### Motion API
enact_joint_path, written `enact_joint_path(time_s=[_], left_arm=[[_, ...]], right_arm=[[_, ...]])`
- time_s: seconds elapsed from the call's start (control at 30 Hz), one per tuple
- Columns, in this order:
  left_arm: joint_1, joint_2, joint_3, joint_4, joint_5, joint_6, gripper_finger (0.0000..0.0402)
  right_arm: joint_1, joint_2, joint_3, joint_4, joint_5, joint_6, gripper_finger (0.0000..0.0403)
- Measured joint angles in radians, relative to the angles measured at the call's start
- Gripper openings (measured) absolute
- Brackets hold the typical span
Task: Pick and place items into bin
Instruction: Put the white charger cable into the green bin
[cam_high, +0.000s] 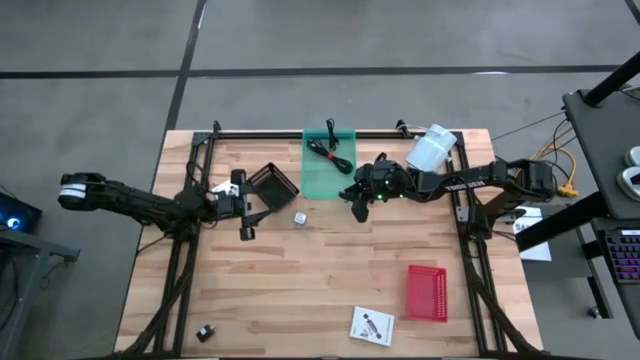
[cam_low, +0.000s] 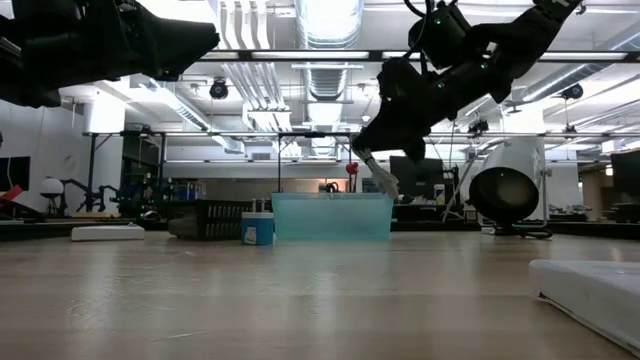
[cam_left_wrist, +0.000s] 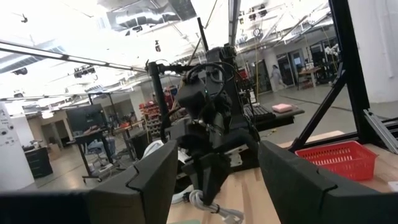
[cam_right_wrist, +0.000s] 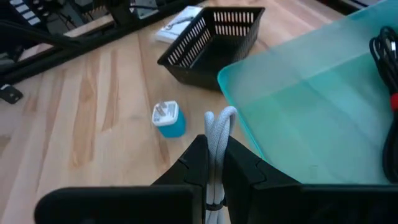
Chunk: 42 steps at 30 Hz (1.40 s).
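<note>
A green translucent bin (cam_high: 330, 170) stands at the table's far middle with a coiled black cable (cam_high: 331, 150) inside it. My right gripper (cam_high: 358, 210) hangs just off the bin's near right corner (cam_right_wrist: 236, 81), shut on a whitish cable (cam_right_wrist: 217, 127). A blue-and-white cube (cam_right_wrist: 169, 118) rests on the wood near the bin. My left gripper (cam_high: 245, 228) waits open, in the air beside a black basket (cam_high: 275, 182), touching nothing. A flat white packet (cam_high: 372, 325) and a small black piece (cam_high: 206, 332) lie near the front edge. My right gripper pinches a doubled length of the whitish cable between its two fingers; the strands run along the fingers. The folded loop (cam_right_wrist: 222, 118) sticks out past the fingertips. The fingers slant down from the table's right. The cable end (cam_low: 384, 180) is lifted clear of the table.
A red basket (cam_high: 427, 292) sits at the near right, also seen in the left wrist view as a red basket (cam_left_wrist: 339, 158). A white container (cam_high: 432, 148) stands at the far right by the black frame rail (cam_high: 460, 200). Bare wood lies in the table's middle.
</note>
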Motion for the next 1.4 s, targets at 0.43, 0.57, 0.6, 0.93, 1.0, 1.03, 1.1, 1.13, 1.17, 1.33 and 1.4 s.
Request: enact_joint_path(time_s=[0.43, 0.57, 0.6, 0.93, 1.0, 1.03, 1.1, 1.13, 1.17, 1.33, 1.4], left_arm=[[0.000, 0.005, 0.002, 0.001, 0.000, 0.000, 0.0208], [0.000, 0.005, 0.002, 0.003, 0.000, 0.000, 0.0208], [0.000, 0.005, 0.002, 0.003, 0.000, 0.000, 0.0208], [0.000, 0.005, 0.003, 0.003, 0.000, 0.001, 0.0208], [0.000, 0.005, 0.003, 0.003, 0.000, 0.001, 0.0208], [0.000, 0.005, 0.003, 0.002, 0.000, 0.001, 0.0208], [0.000, 0.006, 0.003, 0.003, 0.000, 0.001, 0.0208], [0.000, 0.006, 0.003, 0.003, 0.000, 0.001, 0.0208], [0.000, 0.006, 0.003, 0.003, 0.000, 0.001, 0.0208], [0.000, 0.005, 0.003, 0.003, 0.000, 0.001, 0.0208], [0.000, 0.007, 0.003, 0.003, 0.000, 0.001, 0.0208]], right_arm=[[-0.017, 0.002, 0.000, 0.066, 0.003, -0.034, 0.0017], [-0.035, 0.002, 0.000, 0.096, 0.017, -0.037, 0.0017], [-0.037, 0.002, 0.000, 0.100, 0.034, -0.043, 0.0017], [-0.041, 0.002, 0.000, 0.227, 0.193, -0.120, 0.0017], [-0.041, 0.002, 0.000, 0.243, 0.210, -0.146, 0.0017], [-0.041, 0.002, 0.000, 0.249, 0.221, -0.160, 0.0017], [-0.042, 0.002, 0.000, 0.259, 0.244, -0.192, 0.0017], [-0.044, 0.002, 0.000, 0.264, 0.250, -0.207, 0.0017], [-0.047, 0.002, 0.001, 0.266, 0.261, -0.222, 0.0017], [-0.068, 0.002, 0.015, 0.267, 0.266, -0.236, 0.0017], [-0.075, 0.002, 0.021, 0.266, 0.266, -0.237, 0.0017]])
